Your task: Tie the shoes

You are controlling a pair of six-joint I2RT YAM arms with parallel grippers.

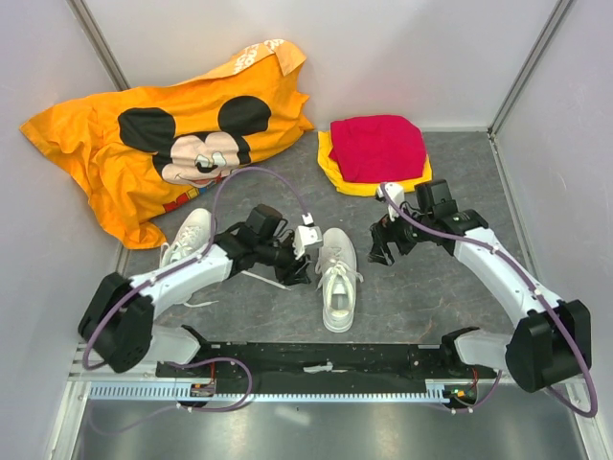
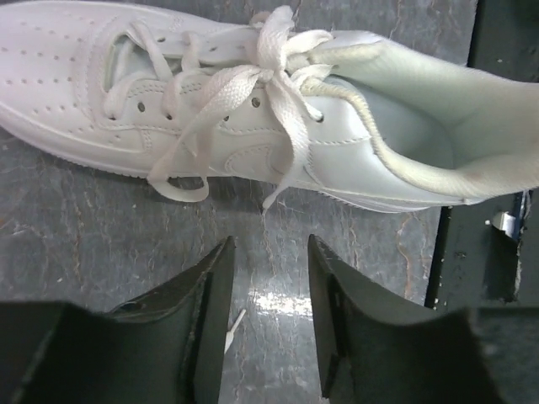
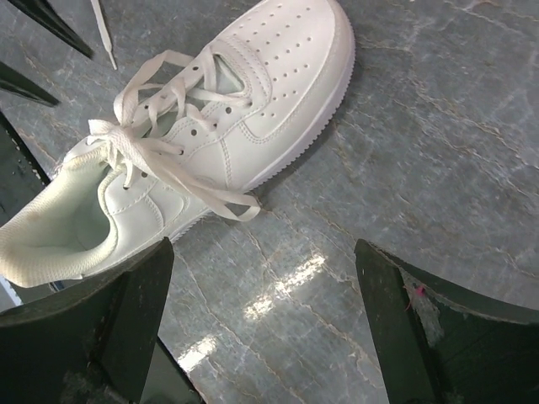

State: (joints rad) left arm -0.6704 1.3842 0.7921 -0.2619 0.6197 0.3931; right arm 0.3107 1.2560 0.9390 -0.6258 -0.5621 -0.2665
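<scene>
A grey marbled mat (image 1: 431, 297) covers the floor between white walls.

The left gripper (image 2: 269, 252) has its jaws partly apart and holds nothing. Between them there is only mat and a loose lace tip (image 2: 234, 330) lying flat. Just beyond its fingers lies the middle shoe (image 2: 253, 126), on its sole and side-on to this gripper. The right gripper (image 3: 263, 248) is spread wide and also empty, and hangs near the same shoe's other side.

This shoe's laces are drawn into a bow (image 2: 274, 67) with two loops and trailing ends, so it looks tied. The left shoe (image 1: 190, 235) sits partly under the left arm, and the stray lace seems to be its own. I judge that shoe undone, so about half the job is left.

There is open mat right of the middle shoe. Space is tighter on the left, where the shirt (image 1: 163, 144) and the wall stand close. The cloths (image 1: 375, 149) sit behind the right gripper, and the rail (image 1: 316, 369) lies just beside the middle shoe's heel.
</scene>
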